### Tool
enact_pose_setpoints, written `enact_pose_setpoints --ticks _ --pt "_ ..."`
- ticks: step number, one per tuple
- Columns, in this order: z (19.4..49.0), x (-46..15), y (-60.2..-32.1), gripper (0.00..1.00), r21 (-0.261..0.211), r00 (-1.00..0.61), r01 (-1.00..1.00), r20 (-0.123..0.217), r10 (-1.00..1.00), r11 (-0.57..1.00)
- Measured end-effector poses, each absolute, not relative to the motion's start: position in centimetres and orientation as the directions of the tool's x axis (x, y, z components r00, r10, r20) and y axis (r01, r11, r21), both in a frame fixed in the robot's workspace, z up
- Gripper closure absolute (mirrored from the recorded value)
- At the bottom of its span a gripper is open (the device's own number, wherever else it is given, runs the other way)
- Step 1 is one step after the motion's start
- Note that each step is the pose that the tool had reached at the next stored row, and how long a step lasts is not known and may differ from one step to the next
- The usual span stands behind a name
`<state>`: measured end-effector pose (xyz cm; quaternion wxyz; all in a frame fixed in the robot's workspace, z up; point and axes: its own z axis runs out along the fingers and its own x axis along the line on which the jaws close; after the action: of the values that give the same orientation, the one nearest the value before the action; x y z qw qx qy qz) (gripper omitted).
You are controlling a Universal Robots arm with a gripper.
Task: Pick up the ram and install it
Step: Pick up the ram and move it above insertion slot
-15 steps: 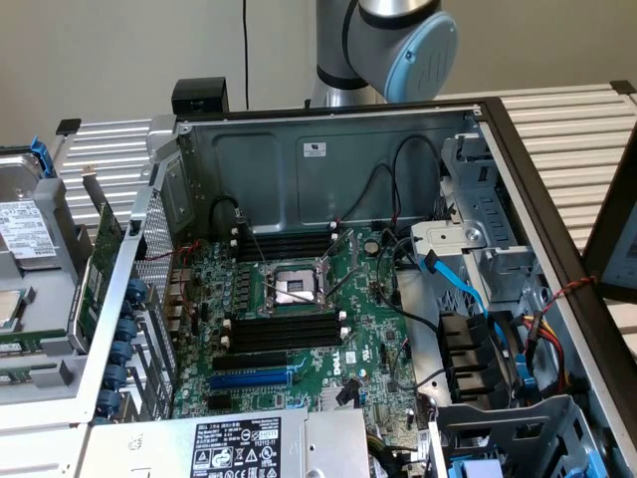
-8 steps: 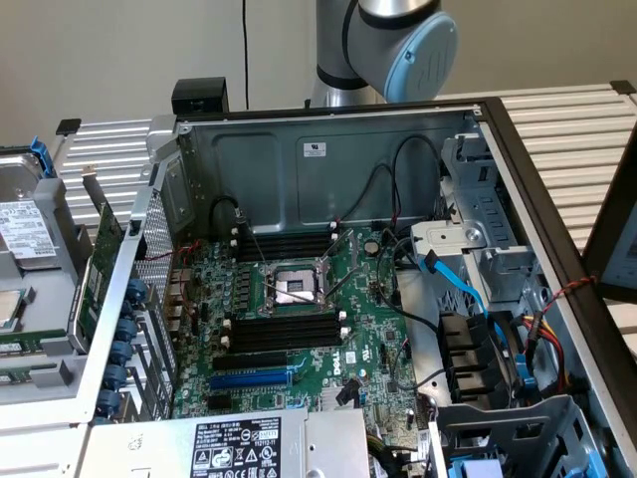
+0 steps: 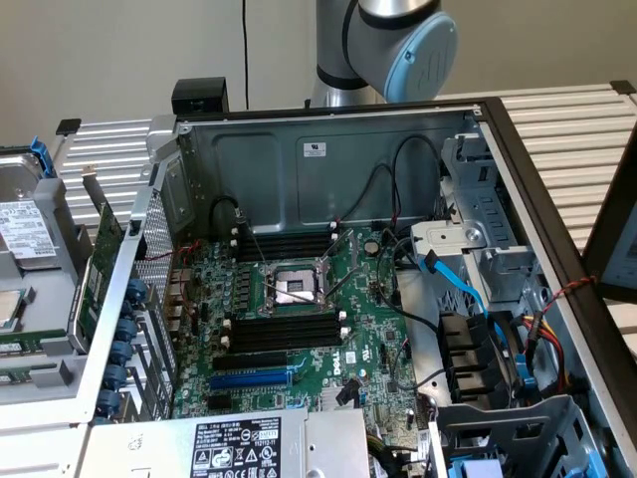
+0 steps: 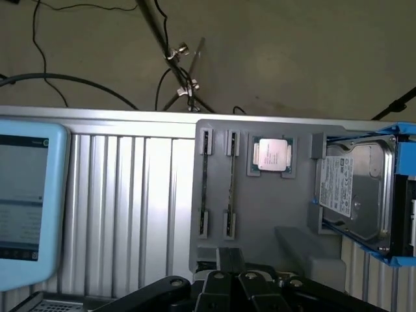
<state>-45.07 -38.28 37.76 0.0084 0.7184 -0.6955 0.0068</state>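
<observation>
Two ram sticks [image 4: 205, 182] [image 4: 231, 183] stand on edge, side by side, in slots of a grey holder tray [image 4: 286, 214] in the wrist view. Black parts of my gripper [image 4: 253, 286] show close to the camera, above the tray's near edge and a short way from the sticks. Nothing is seen held in it. In the exterior view the open computer case [image 3: 328, 149] lies with its green motherboard [image 3: 299, 329] facing up. Long black memory slots [image 3: 284, 334] sit on both sides of the processor socket [image 3: 296, 289]. The arm's grey and blue joint [image 3: 398, 40] rises behind the case.
On the holder tray a processor [image 4: 272, 155] and a hard drive [image 4: 354, 188] in a blue bracket sit beside the sticks. A light-blue tablet [image 4: 26, 201] lies on the ribbed metal table [image 4: 130, 195]. Inside the case are cables [image 3: 453, 284], a drive cage [image 3: 478, 199] and a power supply [image 3: 239, 448].
</observation>
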Motion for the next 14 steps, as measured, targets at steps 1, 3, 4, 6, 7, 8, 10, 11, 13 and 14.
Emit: enact_pose_setpoints --ticks 1,3,4,6,7,8,10,11,13,14 --pt "37.7 -45.1 -38.3 0.76 0.003 0.033 -0.999 0.021 -0.999 -0.033" --pt "37.5 -45.1 -38.3 0.7 0.003 0.033 -0.999 0.021 -0.999 -0.033" --pt "37.3 -45.1 -38.3 0.7 0.003 0.033 -0.999 0.021 -0.999 -0.033" --pt "36.9 -45.2 -38.3 0.64 0.003 0.034 -0.999 0.021 -0.999 -0.034" --pt "36.8 -45.3 -38.3 0.64 0.003 0.034 -0.999 0.021 -0.999 -0.034" --pt "36.6 -45.4 -38.3 0.64 0.003 0.034 -0.999 0.021 -0.999 -0.034" --pt "36.2 -45.6 -38.3 0.64 0.003 0.034 -0.999 0.021 -0.999 -0.034" --pt "36.0 -45.7 -38.3 0.64 0.003 0.034 -0.999 0.022 -0.999 -0.034" --pt "35.7 -46.0 -38.3 0.64 0.003 0.034 -0.999 0.021 -0.999 -0.034" --pt "35.5 -46.2 -38.3 0.64 0.003 0.033 -0.999 0.021 -0.999 -0.033"
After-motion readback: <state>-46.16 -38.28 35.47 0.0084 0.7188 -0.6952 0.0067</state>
